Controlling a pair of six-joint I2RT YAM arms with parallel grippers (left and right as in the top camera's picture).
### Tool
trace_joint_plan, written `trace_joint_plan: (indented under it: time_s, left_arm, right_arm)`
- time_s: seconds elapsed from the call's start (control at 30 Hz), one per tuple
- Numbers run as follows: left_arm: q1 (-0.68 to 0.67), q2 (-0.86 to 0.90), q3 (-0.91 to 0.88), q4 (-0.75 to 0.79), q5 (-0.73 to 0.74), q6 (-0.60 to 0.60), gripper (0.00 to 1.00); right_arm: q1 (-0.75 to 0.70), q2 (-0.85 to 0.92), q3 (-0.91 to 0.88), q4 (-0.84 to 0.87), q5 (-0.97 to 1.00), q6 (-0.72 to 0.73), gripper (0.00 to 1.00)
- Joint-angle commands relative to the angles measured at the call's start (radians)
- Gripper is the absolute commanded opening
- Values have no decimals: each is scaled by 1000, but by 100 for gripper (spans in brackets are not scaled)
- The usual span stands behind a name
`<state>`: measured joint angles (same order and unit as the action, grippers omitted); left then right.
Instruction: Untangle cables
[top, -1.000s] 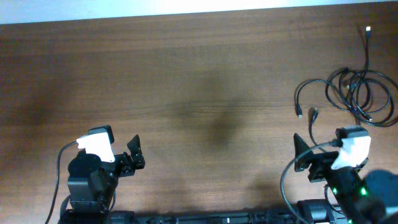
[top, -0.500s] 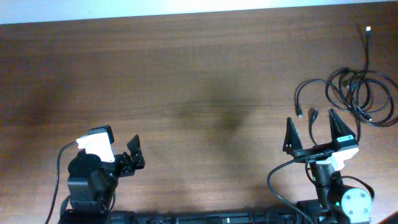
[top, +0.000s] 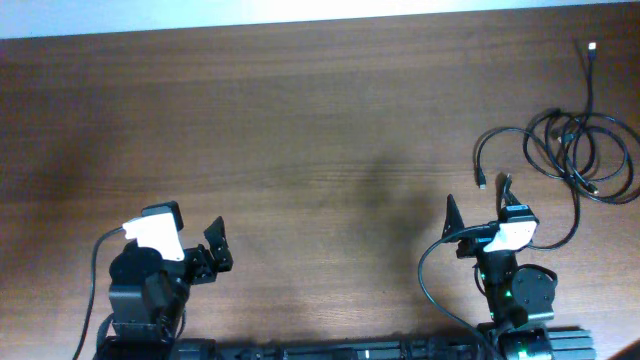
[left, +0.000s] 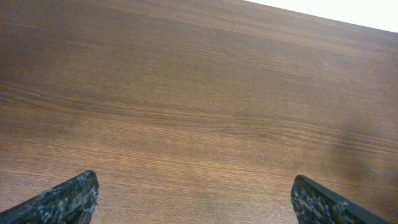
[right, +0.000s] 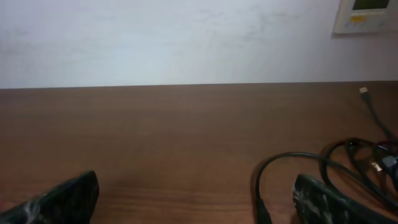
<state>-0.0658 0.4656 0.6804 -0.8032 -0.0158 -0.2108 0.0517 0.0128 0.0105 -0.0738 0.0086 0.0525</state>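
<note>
The cables (top: 578, 150) lie in a tangled black heap at the table's right side. One end with a white plug (top: 592, 46) trails toward the far edge. A loose arc (top: 482, 150) and two plug ends reach out to the left of the heap. My right gripper (top: 478, 212) is open and empty, just in front of those plug ends. In the right wrist view the cables (right: 351, 163) sit beside my right finger, and a cable end shows between the open fingers. My left gripper (top: 217, 248) is open and empty at the front left; its wrist view (left: 194, 205) shows only table.
The brown wooden table (top: 300, 130) ends at a white wall at the far side. A pale wall panel (right: 367, 15) hangs at the upper right. A thicker black arm wire (top: 428, 285) loops by the right arm's base.
The right arm has swung round from pointing left to facing the far side, and its gripper now sits closer to the cable ends. The left arm has not moved.
</note>
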Motion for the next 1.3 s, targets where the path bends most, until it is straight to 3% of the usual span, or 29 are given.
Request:
trace_joint_plan:
  time_s: [0.0, 0.67, 0.77, 1.0, 1.1, 1.27]
  left_arm:
    - [3, -5, -8, 1, -9, -13, 99]
    - [3, -5, -21, 11, -18, -4, 99]
    - [3, -5, -117, 130, -5, -5, 99]
    - [2, -126, -508, 710, 102, -5, 99]
    - [2, -231, -561, 793, 103, 49, 99]
    - [2, -387, -571, 822, 104, 251, 99]
  right_arm:
    - [7, -10, -5, -6, 26, -3, 99]
    - [7, -9, -5, -6, 26, -3, 98]
    - [7, -9, -5, -6, 26, -3, 99]
    - [7, -9, -5, -6, 26, -3, 99]
    - [7, -9, -5, -6, 26, -3, 98]
    - [7, -9, -5, -6, 26, -3, 99]
